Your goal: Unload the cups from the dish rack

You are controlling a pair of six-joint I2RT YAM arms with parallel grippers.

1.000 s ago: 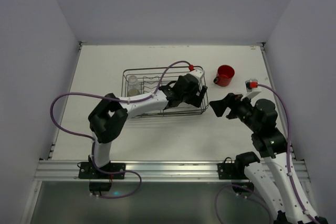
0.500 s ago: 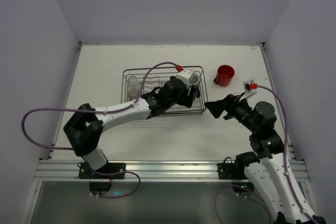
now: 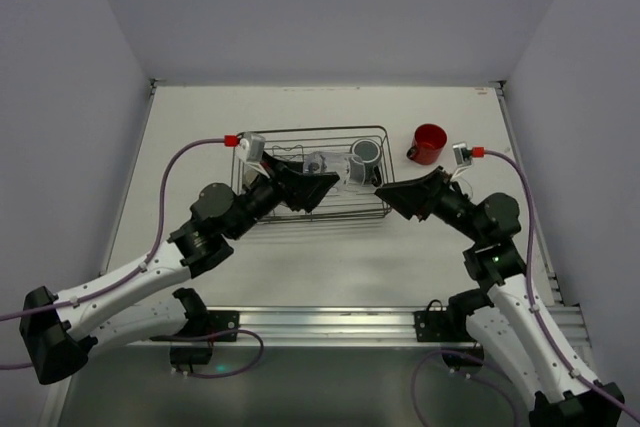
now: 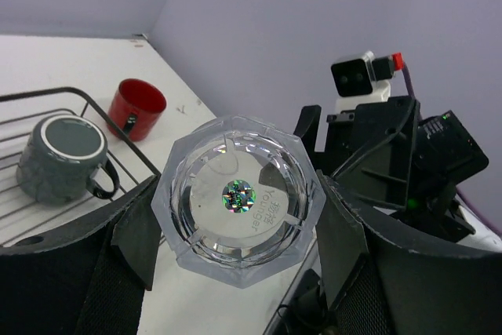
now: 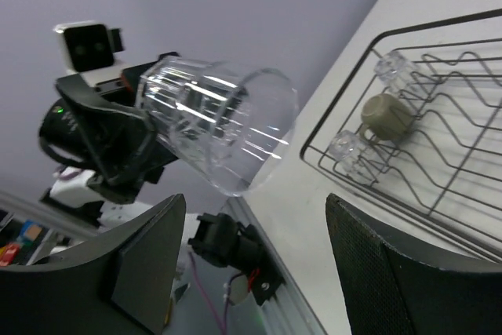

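Observation:
My left gripper (image 3: 312, 179) is shut on a clear faceted glass (image 3: 320, 161), held on its side above the black wire dish rack (image 3: 372, 213). In the left wrist view the glass (image 4: 239, 194) shows its base between the fingers (image 4: 133, 233), its mouth turned towards my right gripper (image 3: 385, 197). That gripper is open and holds nothing, just right of the rack. A dark grey mug (image 3: 365, 155) stands in the rack's right end. The right wrist view shows an olive cup (image 5: 384, 115) and two clear glasses (image 5: 390, 67) at the rack's other end. A red mug (image 3: 430, 144) stands on the table.
The rack (image 5: 439, 76) takes up the middle of the white table (image 3: 200, 127). Grey walls close in the back and both sides. The metal mounting rail (image 3: 320, 322) runs along the near edge. Both arms' purple cables (image 3: 190, 152) loop over the table.
My left arm has risen and moved a little left from the rack's right end, carrying the clear glass up out of the rack. My right gripper has moved left towards it.

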